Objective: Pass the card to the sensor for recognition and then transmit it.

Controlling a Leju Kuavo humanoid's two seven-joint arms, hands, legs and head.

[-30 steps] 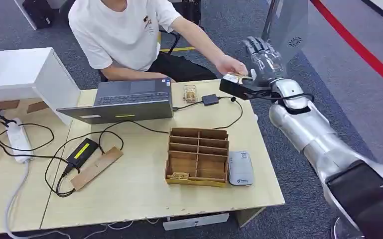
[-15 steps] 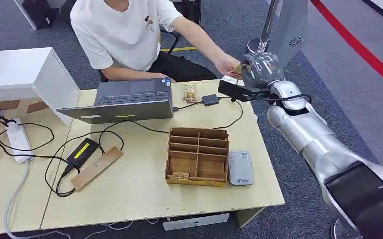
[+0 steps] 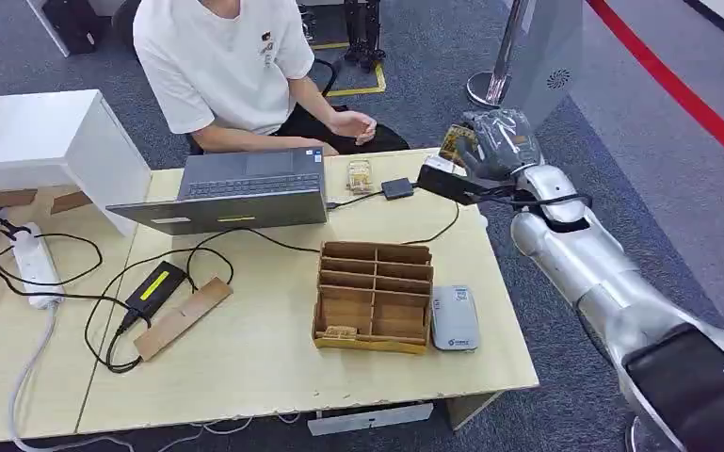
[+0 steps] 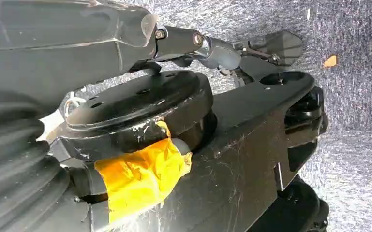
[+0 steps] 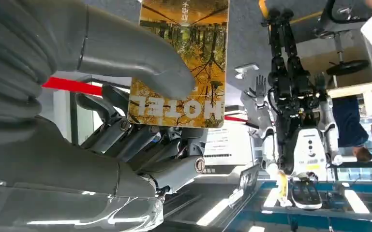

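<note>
Fingers (image 5: pixel 140 145) of the right hand (image 3: pixel 494 141) are curled in behind the card (image 5: pixel 184 63), and the thick grey thumb (image 5: pixel 140 60) presses its face, so the card is pinched and held. From where the head looks, the card (image 3: pixel 455 143) stands up at the hand's inner side, above the far right corner of the table (image 3: pixel 264 377), with its yellow forest print and the word HOTEL plain in the wrist view. Half a second ago the person's hand was at the card beside the robot's fingers; now that hand (image 3: pixel 353 125) is drawn back to the lap, well apart from the card, and the robot alone has it. One second ago the fingers were spread upright; now they are closed round. The card reader (image 3: pixel 455 318), a small grey unit, lies on the table just beside the cardboard divider box (image 3: pixel 374 294), well apart from the held card. A laptop (image 3: pixel 235 188) sits at the far side. Of the left hand's fingers I cannot tell how they lie.
</note>
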